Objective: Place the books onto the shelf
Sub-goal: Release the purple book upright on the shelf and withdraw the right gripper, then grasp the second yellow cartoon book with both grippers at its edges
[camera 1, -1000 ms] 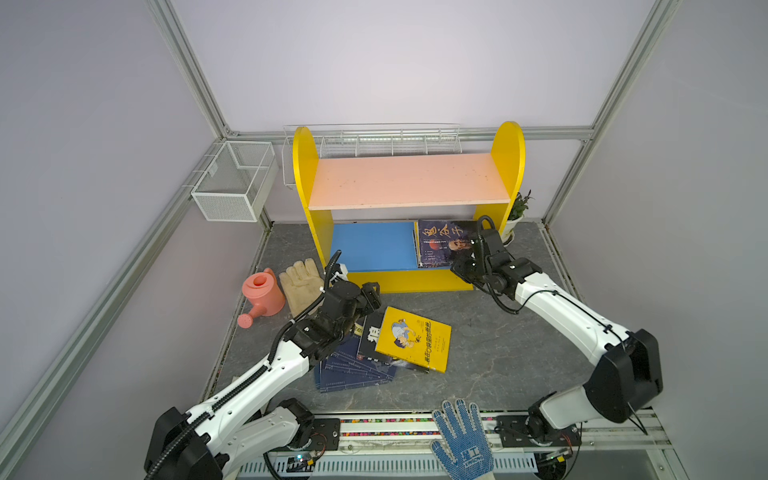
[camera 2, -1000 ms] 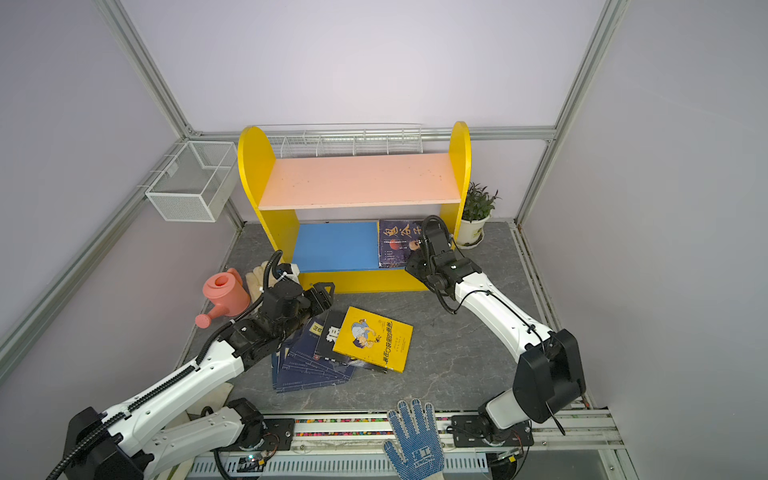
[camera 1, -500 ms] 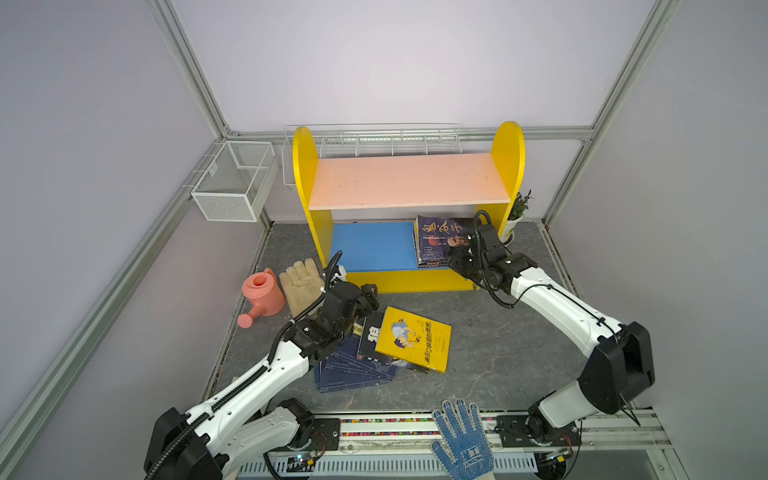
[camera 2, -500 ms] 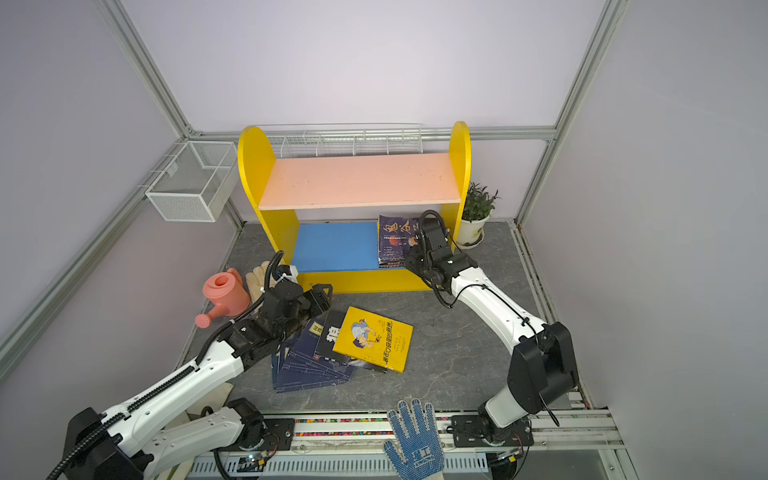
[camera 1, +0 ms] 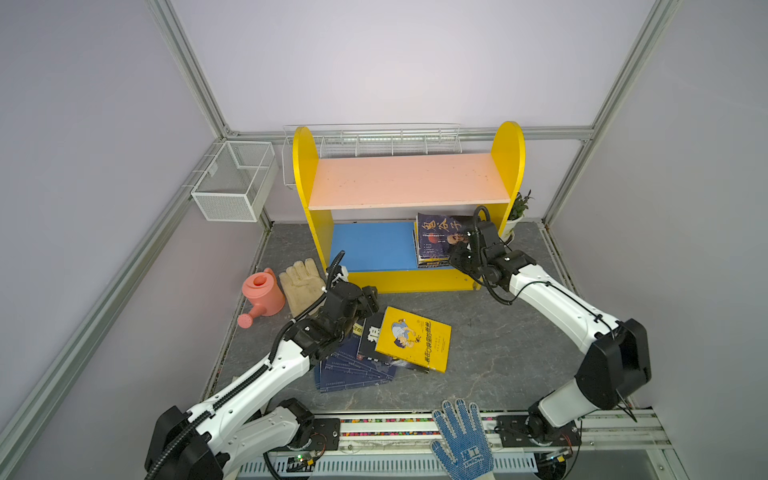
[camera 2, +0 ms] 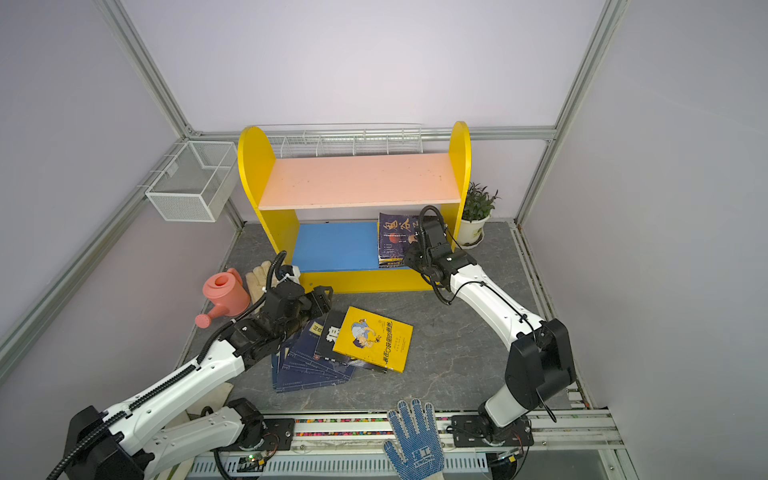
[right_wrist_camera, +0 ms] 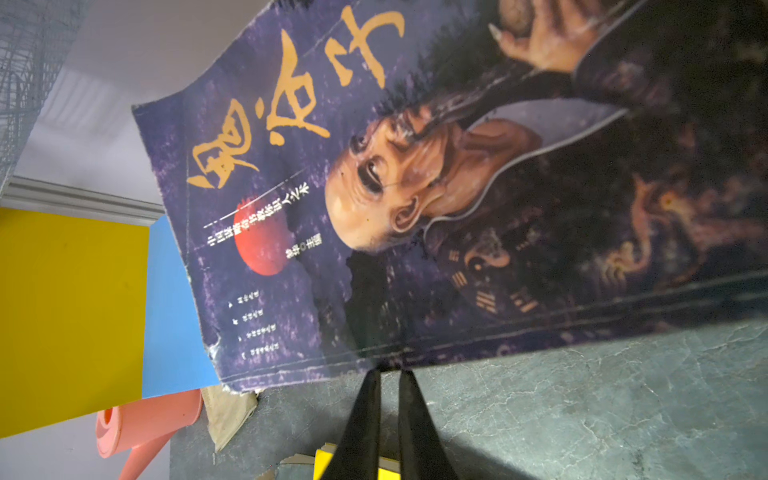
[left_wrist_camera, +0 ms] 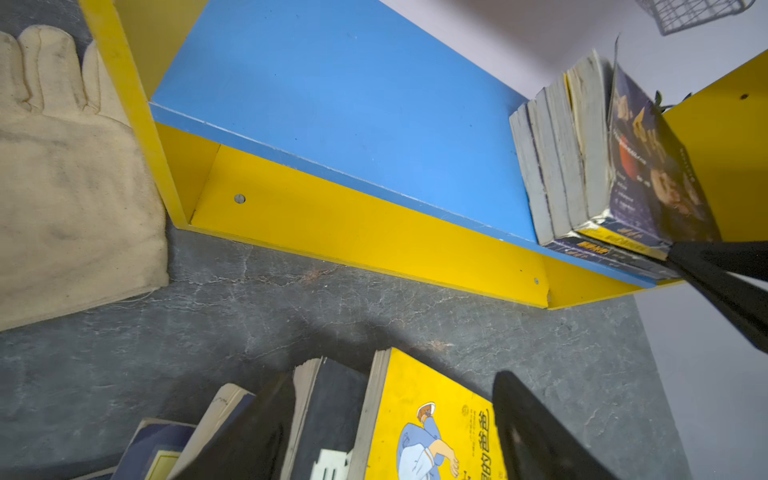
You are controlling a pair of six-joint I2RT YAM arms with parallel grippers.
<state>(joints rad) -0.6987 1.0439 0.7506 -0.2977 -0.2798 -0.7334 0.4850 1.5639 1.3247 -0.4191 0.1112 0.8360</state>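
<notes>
The shelf (camera 1: 407, 178) has yellow sides, a pink upper board and a blue lower board (camera 1: 374, 245). At the right end of the lower board a dark purple book (camera 1: 436, 237) (right_wrist_camera: 415, 166) leans on a few other books (left_wrist_camera: 557, 166). My right gripper (camera 1: 453, 259) (right_wrist_camera: 388, 372) is shut to a narrow slit, its tips against that book's lower edge. On the floor lies a pile: a yellow book (camera 1: 415, 345) (left_wrist_camera: 436, 415) over a black book (camera 1: 372, 332) and navy books (camera 1: 353, 370). My left gripper (camera 1: 368, 297) (left_wrist_camera: 395, 376) hovers open over the pile's far edge, holding nothing.
A pink watering can (camera 1: 262, 291) and a beige glove (camera 1: 301, 278) lie left of the shelf. A potted plant (camera 2: 478, 208) stands at its right. A blue dotted glove (camera 1: 461, 436) rests on the front rail. A mesh basket (camera 1: 232, 183) and wire rack (camera 1: 370, 141) hang behind.
My right arm has shifted a little toward the shelf, its tips staying at the purple book's edge. The left arm and the floor pile have not moved.
</notes>
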